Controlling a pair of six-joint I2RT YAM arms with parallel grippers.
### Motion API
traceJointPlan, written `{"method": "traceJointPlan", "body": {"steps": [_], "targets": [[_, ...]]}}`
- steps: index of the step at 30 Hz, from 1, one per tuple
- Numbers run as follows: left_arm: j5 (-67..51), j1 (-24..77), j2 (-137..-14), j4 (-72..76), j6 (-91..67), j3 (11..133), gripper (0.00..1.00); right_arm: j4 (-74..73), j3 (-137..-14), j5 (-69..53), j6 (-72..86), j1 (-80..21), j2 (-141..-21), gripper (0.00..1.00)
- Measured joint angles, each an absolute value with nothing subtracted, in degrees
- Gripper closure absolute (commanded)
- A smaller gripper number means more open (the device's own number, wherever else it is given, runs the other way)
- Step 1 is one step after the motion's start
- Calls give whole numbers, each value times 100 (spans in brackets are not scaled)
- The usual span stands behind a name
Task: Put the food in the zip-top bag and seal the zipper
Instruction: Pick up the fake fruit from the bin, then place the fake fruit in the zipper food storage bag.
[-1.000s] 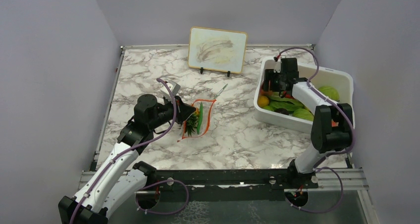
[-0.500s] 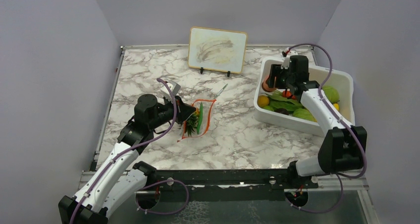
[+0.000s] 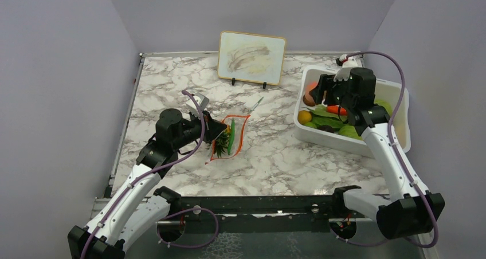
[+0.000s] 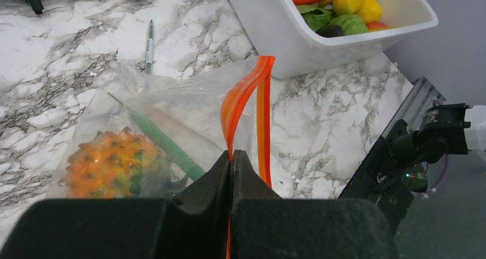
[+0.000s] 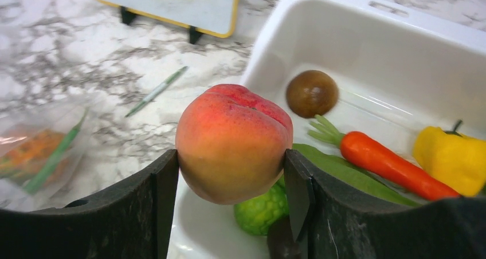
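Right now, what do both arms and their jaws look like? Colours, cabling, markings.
The left arm and right arm match: white tubular link shells, chunky black joint housings, and a purple cable looped loosely along each. The jaws are matte black, flat-faced blocks in both wrist views. No legible markings are visible.

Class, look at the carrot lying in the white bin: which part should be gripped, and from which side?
Grip the carrot across the middle of its orange body, from above. It lies flat and uncovered in the bin, long and slim, so a pinch across its width should hold.
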State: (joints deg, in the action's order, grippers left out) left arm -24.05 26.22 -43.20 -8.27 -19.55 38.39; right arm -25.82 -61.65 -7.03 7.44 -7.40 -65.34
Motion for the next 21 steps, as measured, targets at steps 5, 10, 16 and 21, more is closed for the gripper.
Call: {"method": "traceJointPlan", "body": {"steps": [5,10,16,21], "targets": [[-2405,2622,-4333,-827,-1955,3839,100,-2661,-6163,-1100,814,-1168,-6117,52],[-2405,2622,-4377,-827,-1955,3839,100,-2659,-6158,-1337,974,-1747,-6040,52],[-2403,2622,-4383,-827,-1955,3839,100,-2635,-6136,-1551,1194,-2416,-6062,52],[-2401,2622,-4383,-829,-1955,3839,100,-2517,-5964,-1664,1330,-3140,-6062,52]]}}
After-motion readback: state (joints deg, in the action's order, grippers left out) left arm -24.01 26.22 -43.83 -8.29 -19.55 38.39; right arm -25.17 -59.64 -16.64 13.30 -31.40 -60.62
